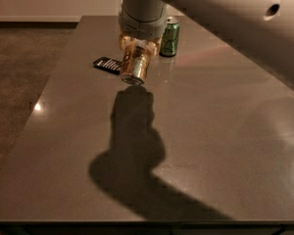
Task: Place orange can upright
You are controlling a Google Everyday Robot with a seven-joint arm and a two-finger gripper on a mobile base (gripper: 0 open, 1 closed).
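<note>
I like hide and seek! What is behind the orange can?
The gripper holds the mottled orange aluminium can above the grey table. Behind it lies a flat black white-striped object; its right end is hidden by the can.

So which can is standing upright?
The green can, standing on the table by the gripper; the orange can hangs tilted in the gripper above the table.
</note>
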